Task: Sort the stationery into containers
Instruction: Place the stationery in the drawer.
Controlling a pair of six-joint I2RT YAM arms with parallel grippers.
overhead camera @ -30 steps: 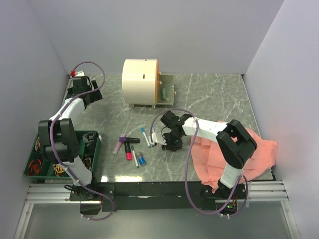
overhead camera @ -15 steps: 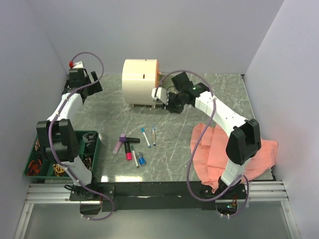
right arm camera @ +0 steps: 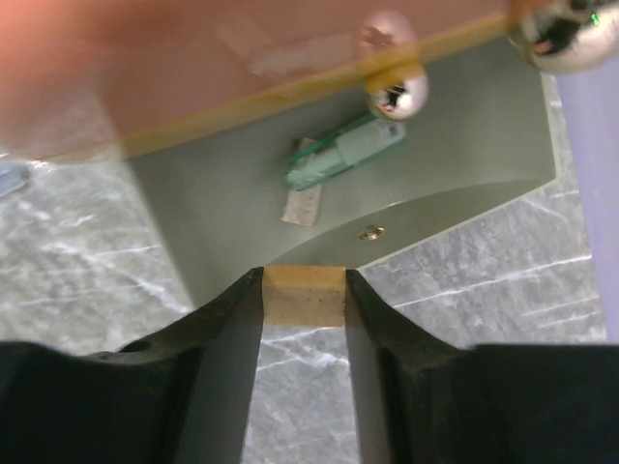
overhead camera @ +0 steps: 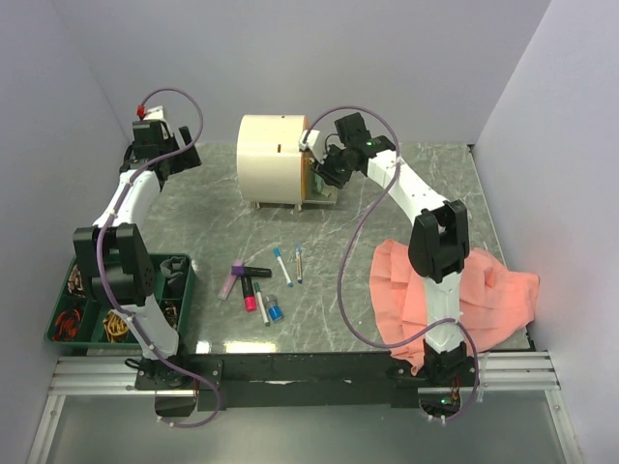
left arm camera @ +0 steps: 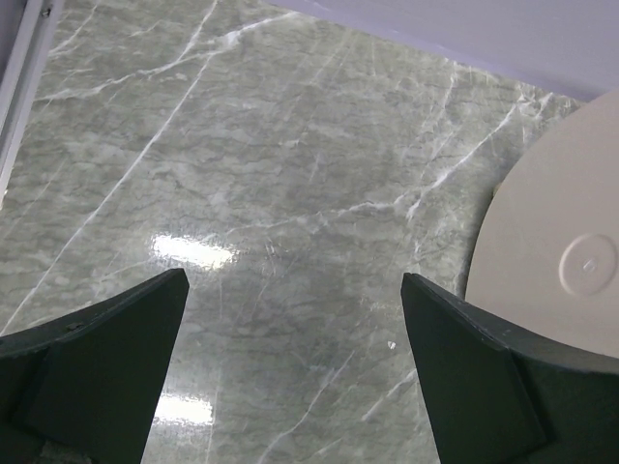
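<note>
My right gripper (overhead camera: 325,174) (right arm camera: 304,277) is shut on a tan eraser (right arm camera: 305,300) and holds it just above the near rim of the open drawer (overhead camera: 329,191) (right arm camera: 193,213) of the cream drum cabinet (overhead camera: 271,159). A small green piece (right arm camera: 346,155) and another tan eraser (right arm camera: 305,205) lie inside the drawer. A purple marker (overhead camera: 231,278), a black-and-pink marker (overhead camera: 251,288) and white pens with blue caps (overhead camera: 281,266) lie on the table in front. My left gripper (overhead camera: 166,159) (left arm camera: 295,280) is open and empty, left of the cabinet.
A salmon-pink cloth (overhead camera: 464,295) lies at the front right. A green tray (overhead camera: 184,290) with small items stands at the front left by the left arm's base. Two shiny knobs (right arm camera: 398,92) stick out above the drawer. The cabinet's cream back (left arm camera: 561,261) is right of my left gripper.
My right arm has swung from the pens in the middle of the table up to the open drawer beside the cabinet. The left arm has shifted only slightly.
</note>
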